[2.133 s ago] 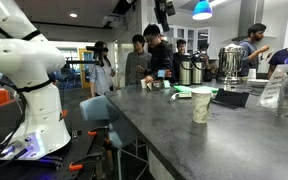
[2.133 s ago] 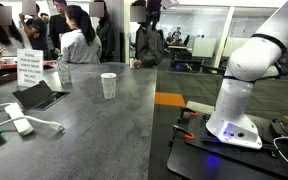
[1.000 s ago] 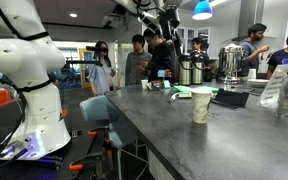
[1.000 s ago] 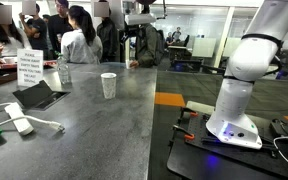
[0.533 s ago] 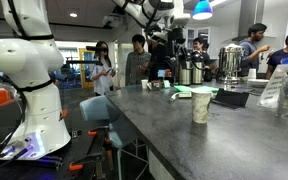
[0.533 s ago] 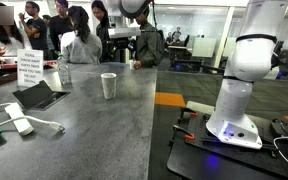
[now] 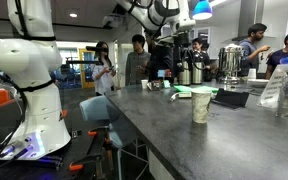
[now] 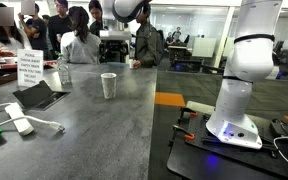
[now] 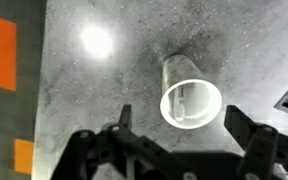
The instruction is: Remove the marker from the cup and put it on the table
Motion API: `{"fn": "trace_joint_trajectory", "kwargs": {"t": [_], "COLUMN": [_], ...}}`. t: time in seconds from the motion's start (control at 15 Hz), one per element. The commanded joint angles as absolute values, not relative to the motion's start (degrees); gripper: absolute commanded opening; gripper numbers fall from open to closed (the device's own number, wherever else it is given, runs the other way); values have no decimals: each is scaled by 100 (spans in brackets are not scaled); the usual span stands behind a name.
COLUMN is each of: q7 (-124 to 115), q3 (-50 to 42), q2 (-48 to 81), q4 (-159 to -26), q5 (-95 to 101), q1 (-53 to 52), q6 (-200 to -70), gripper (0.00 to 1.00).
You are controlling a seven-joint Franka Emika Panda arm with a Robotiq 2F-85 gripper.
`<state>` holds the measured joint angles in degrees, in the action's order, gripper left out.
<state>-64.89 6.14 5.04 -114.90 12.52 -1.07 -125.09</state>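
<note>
The gripper (image 9: 179, 118) is spread wide, holding nothing. In the wrist view its two dark fingers (image 9: 125, 118) stand apart at either side of the frame's lower half. Straight below it, between the lines of those fingers but well clear of them, stands the cup (image 9: 192, 100), upright and seen down its open mouth. Inside, the marker (image 9: 183, 100) shows only as a slim stick against the inner wall, its colour too dim to tell. The cup rests on the table (image 9: 94, 90), whose speckled dark grey top carries a bright glare of light off to one side of the hand.

In both exterior views the gripper (image 7: 181, 36) (image 8: 113, 44) hangs high above the cup (image 7: 201, 105) (image 8: 108, 85) — nowhere near touching it.

Farther out from the hand along the table (image 8: 94, 135) lie a dark hatch (image 8: 39, 95), a clear bottle (image 8: 63, 72) and a printed sign (image 8: 29, 68); silver urns (image 7: 229, 62) stand at the far end — people crowd behind.
</note>
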Motion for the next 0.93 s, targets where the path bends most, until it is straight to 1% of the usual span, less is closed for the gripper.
{"fn": "trace_joint_trajectory", "kwargs": {"t": [0.0,0.07,0.27,0.87], "q7": [-5469,-6124,-5618,-5747], "q3": [408,353,307,214], "q2": [428,538,499,673], "q4": [-11541,-11451,-11450,-11380], "q5": [670,1025,783,810], "q1": [-124,-246,-221,-256], "q6": [-12918,-12672,-12795,-12753], "gripper": [100,100,100,100]}}
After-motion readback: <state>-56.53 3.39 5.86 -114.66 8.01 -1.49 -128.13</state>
